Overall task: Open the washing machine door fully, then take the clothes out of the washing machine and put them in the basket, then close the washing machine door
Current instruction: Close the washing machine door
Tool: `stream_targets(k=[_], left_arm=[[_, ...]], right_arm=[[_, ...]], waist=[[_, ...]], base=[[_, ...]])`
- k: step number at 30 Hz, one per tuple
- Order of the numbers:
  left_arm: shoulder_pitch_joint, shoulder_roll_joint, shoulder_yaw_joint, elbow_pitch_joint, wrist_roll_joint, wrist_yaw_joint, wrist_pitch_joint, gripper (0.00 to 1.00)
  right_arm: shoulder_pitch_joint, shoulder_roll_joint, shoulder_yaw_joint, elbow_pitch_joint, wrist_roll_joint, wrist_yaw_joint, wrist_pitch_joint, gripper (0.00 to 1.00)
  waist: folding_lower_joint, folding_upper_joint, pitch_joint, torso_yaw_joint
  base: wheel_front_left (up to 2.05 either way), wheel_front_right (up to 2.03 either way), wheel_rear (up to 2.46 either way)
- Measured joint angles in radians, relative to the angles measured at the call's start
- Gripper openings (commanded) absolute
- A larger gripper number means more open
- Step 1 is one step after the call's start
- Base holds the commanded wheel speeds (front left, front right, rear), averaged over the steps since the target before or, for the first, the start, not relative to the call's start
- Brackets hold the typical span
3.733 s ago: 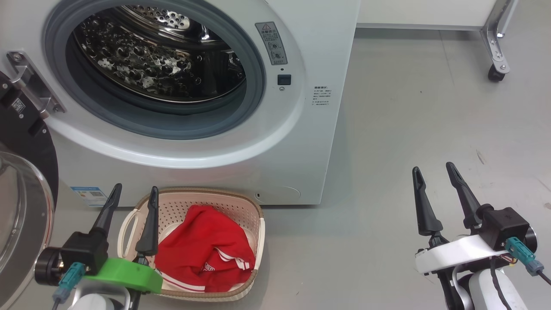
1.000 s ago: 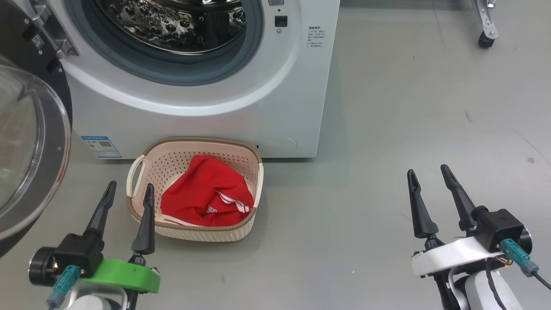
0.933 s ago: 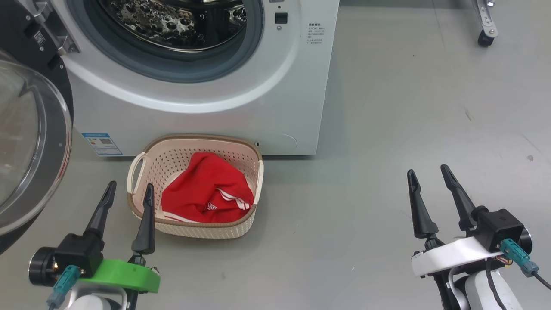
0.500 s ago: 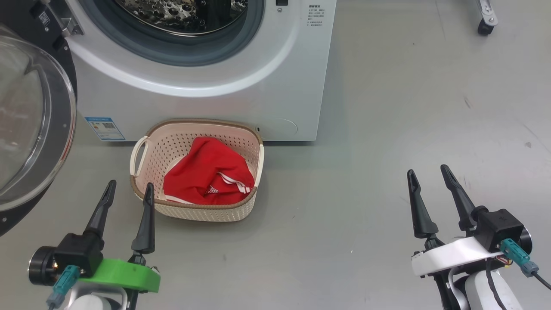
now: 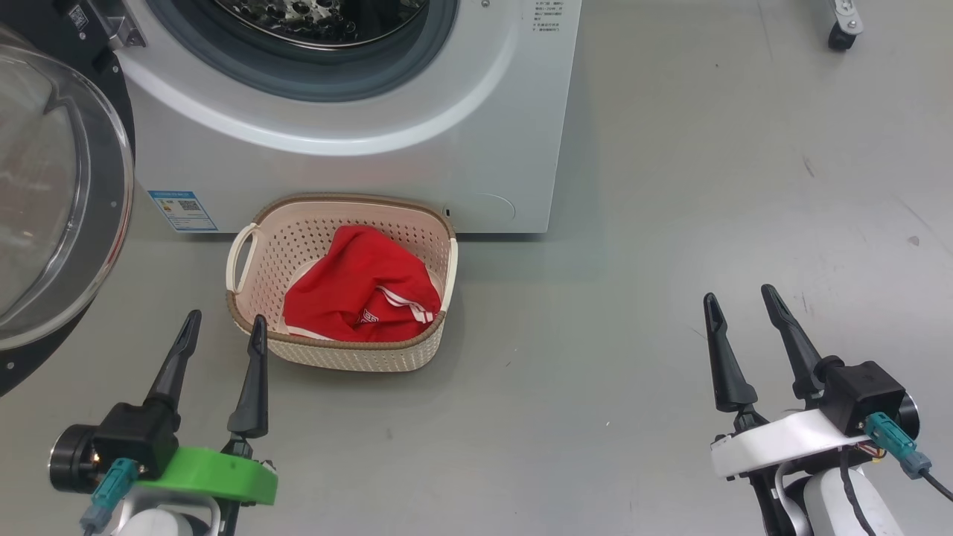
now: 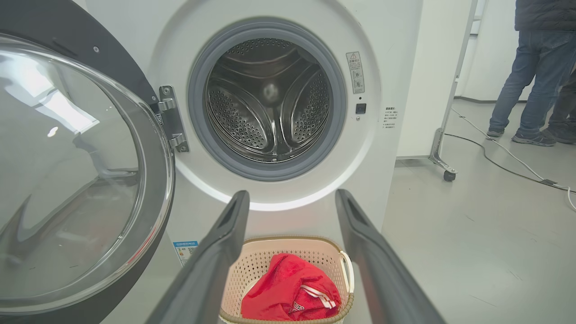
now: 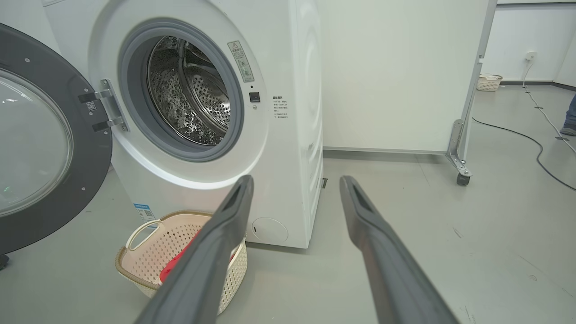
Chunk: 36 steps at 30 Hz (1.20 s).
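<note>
Left end effector point(image 5: 227, 317): low at the near left, fingers spread, released, nothing between them. Its inner fingertip sits by the basket's near left corner in the head view; I cannot tell contact from there.

Right end effector point(image 5: 738, 292): near right, also spread and released, over bare floor point(image 5: 670, 223), well apart from the basket.

Basket point(image 5: 357, 357): on the floor just in front of the washer's base, slightly left of centre, upright.

Clothes point(image 5: 357, 294): red bundle with white stripes, bunched inside the basket and filling most of the bottom.

Door point(image 5: 59, 193): swung open to the left, hinged on the washer's left side, with the glass bowl facing out.

Washer point(image 5: 357, 179): directly behind the basket, with a blue label point(image 5: 182, 211) low on its front left. The grey seal point(image 6: 198, 103) is exposed. The drum point(image 6: 270, 99) shows bare perforated steel.

Farther right: a caster point(image 7: 462, 179) under a white panel frame. Beyond it, a far basket point(image 7: 488, 82) stands by the wall.

A person's legs point(image 6: 531, 67) in jeans stand at the far right.
</note>
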<state>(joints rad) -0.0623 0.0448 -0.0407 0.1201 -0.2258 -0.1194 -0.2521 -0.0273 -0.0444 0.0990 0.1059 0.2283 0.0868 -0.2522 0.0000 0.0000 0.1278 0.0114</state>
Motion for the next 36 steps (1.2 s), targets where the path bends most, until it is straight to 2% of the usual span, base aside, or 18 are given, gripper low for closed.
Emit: stream_targets(k=[36], left_arm=[[0.0,-0.001,0.001,0.001,0.0,0.0,0.0,1.0]], right_arm=[[-0.003,0.0,0.004,0.004,0.002,-0.001,0.0,1.0]], waist=[[0.0,0.0,0.006,0.006]], base=[[0.0,0.0,0.0]])
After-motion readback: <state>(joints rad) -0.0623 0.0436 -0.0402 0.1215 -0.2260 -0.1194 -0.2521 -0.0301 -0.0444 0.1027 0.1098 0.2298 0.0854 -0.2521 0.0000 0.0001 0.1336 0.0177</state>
